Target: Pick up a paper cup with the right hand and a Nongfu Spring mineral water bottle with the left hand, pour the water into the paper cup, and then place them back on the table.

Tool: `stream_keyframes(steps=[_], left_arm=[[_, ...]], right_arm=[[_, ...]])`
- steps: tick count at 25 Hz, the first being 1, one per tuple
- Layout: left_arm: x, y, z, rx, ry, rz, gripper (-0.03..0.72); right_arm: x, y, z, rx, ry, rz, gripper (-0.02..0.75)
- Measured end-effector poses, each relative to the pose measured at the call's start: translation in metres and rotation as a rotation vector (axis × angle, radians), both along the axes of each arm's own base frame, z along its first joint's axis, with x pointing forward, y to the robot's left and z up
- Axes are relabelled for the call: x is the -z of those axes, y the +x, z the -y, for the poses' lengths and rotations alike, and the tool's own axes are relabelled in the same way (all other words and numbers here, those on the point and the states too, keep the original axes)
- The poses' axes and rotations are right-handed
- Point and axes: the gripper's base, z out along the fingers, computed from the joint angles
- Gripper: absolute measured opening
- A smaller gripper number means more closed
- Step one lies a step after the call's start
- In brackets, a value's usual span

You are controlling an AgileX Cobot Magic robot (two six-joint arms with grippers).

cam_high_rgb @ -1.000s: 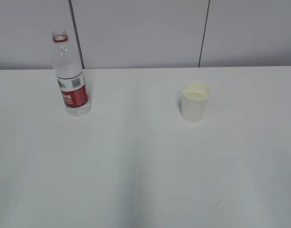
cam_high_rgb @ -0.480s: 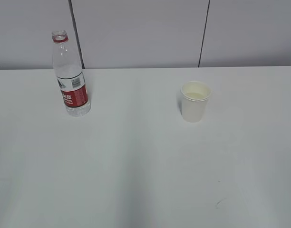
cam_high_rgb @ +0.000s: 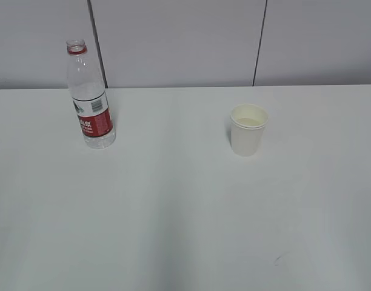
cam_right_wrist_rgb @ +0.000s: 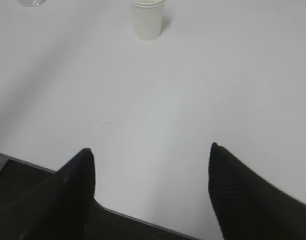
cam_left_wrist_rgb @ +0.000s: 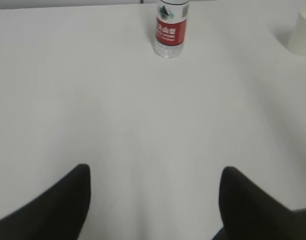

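The Nongfu Spring mineral water bottle [cam_high_rgb: 90, 100] stands upright and uncapped at the back left of the white table [cam_high_rgb: 173, 212]; the left wrist view shows its labelled lower body [cam_left_wrist_rgb: 170, 31] far ahead. The paper cup [cam_high_rgb: 248, 129] stands upright at the middle right, with pale liquid inside; it also shows at the top of the right wrist view [cam_right_wrist_rgb: 148, 19] and at the top right edge of the left wrist view [cam_left_wrist_rgb: 302, 34]. My left gripper [cam_left_wrist_rgb: 154, 172] is open and empty, well short of the bottle. My right gripper [cam_right_wrist_rgb: 150, 152] is open and empty, over the table's near edge. Neither arm appears in the exterior view.
A grey panelled wall [cam_high_rgb: 185, 42] with two dark vertical seams rises behind the table. A small dark mark [cam_high_rgb: 277, 259] lies on the tabletop near the front right, also seen in the right wrist view [cam_right_wrist_rgb: 110, 121]. The table's near edge [cam_right_wrist_rgb: 138, 218] crosses below the right gripper.
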Motion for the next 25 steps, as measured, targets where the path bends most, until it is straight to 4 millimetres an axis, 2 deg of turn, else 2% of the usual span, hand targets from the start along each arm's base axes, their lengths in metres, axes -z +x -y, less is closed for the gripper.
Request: stream_keyframes(steps=[8, 25], left_arm=[[0.0000, 0.0001, 0.0010, -0.090, 0.000, 0.000, 0.490], [0.0000, 0.0001, 0.0010, -0.091, 0.000, 0.000, 0.489]], right_arm=[[0.0000, 0.0001, -0.0011, 0.099, 0.000, 0.000, 0.527], [0.0000, 0.0001, -0.0012, 0.104, 0.000, 0.000, 0.527]])
